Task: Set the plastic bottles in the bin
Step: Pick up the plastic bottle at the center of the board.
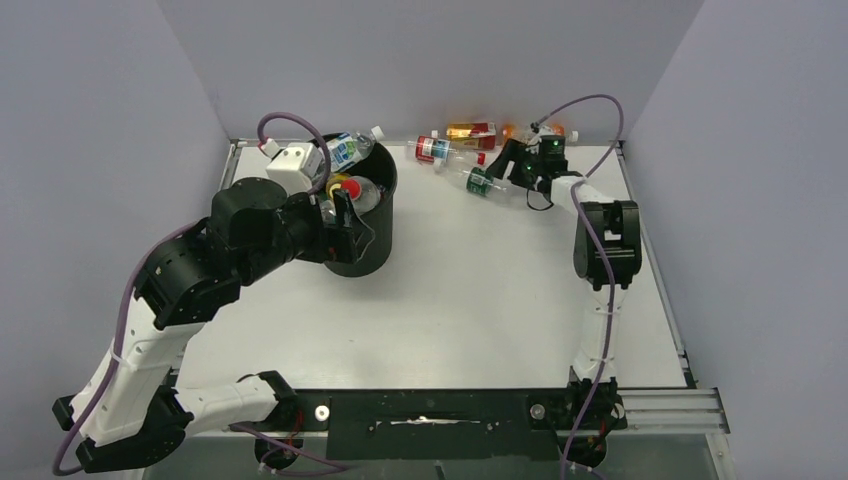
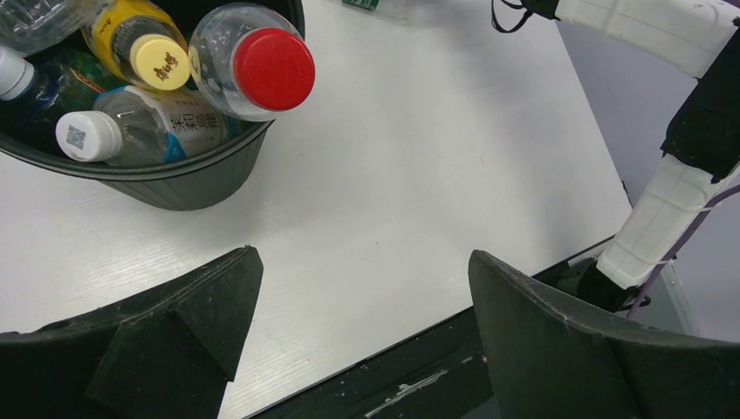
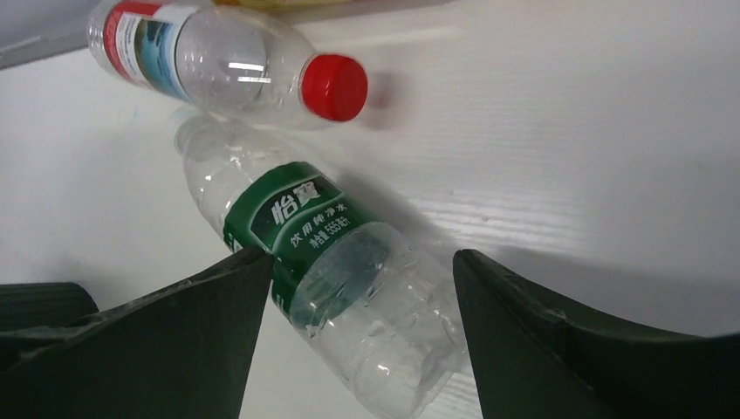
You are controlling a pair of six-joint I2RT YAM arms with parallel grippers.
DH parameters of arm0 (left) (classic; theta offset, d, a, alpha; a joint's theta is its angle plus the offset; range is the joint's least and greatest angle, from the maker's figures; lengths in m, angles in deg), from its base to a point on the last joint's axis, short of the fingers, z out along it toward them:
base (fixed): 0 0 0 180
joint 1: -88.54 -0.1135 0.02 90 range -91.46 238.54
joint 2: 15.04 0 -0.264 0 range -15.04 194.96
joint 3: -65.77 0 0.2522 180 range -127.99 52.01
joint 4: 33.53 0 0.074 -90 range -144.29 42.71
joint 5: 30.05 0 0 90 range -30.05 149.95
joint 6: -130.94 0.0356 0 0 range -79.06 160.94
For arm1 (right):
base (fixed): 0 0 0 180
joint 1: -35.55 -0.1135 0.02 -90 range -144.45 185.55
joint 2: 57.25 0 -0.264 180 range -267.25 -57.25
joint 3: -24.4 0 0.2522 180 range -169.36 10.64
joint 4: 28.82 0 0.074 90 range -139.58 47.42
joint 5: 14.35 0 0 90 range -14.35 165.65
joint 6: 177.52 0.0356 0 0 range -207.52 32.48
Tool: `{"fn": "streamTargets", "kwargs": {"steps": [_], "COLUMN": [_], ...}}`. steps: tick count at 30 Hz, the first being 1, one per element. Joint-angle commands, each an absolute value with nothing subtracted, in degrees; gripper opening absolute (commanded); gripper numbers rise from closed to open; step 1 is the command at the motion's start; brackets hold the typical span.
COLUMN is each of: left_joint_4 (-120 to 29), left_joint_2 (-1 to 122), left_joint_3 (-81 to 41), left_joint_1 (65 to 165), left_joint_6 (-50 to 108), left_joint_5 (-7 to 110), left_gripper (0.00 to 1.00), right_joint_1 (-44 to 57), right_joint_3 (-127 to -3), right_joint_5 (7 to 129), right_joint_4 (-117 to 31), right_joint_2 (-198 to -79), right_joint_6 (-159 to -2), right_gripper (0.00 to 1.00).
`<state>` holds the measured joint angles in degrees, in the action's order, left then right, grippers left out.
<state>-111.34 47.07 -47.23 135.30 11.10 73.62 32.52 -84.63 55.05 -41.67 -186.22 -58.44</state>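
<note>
The black bin (image 1: pixel 374 252) stands at the back left with several plastic bottles in it. In the left wrist view its rim (image 2: pixel 174 170) holds a red-capped bottle (image 2: pixel 262 65), a yellow one (image 2: pixel 144 48) and a white-capped one (image 2: pixel 131 131). My left gripper (image 1: pixel 345 215) (image 2: pixel 362 262) is open and empty beside the bin's near side. At the back right a clear green-label bottle (image 1: pixel 483 181) (image 3: pixel 332 253) lies on the table. My right gripper (image 1: pixel 508 165) (image 3: pixel 359 256) straddles its lower half, open; the left finger touches the label, the right one stands apart.
A red-label, red-capped bottle (image 1: pixel 435 149) (image 3: pixel 218 61) lies just beyond the green-label one. Orange and yellow bottles (image 1: pixel 472 129) lie along the back wall. The table's right rail (image 1: pixel 660 280) runs beside the right arm.
</note>
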Motion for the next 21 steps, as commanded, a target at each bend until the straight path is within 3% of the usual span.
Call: {"fn": "streamTargets", "kwargs": {"steps": [1,6,11,17,21], "left_joint_4": [-106.55,-106.0,-105.73,-104.86,-104.35], "left_joint_2": [45.98,45.15,43.96,43.35,43.2], "left_joint_3": [-46.09,-44.4,-42.99,-42.11,-41.92], "left_joint_1": [135.12,135.12,135.12,135.12,135.12], "left_joint_6": [10.7,11.1,11.07,11.19,10.91], "left_joint_5": [72.2,71.83,72.24,71.84,71.56], "left_gripper": [0.9,0.9,0.9,0.9,0.9], "right_joint_1": [28.39,23.64,21.69,20.29,17.27], "right_joint_3": [-80.02,-72.12,-65.31,-69.11,-75.26], "right_joint_5": [55.48,58.2,59.38,63.27,63.87], "right_joint_4": [-39.89,-41.23,-41.43,-46.21,-48.28], "right_joint_2": [-179.56,-172.98,-166.01,-165.39,-170.33], "right_joint_6": [-62.5,-65.09,-65.12,-69.07,-72.4], "right_gripper": [0.76,0.65,0.62,0.82,0.87]}}
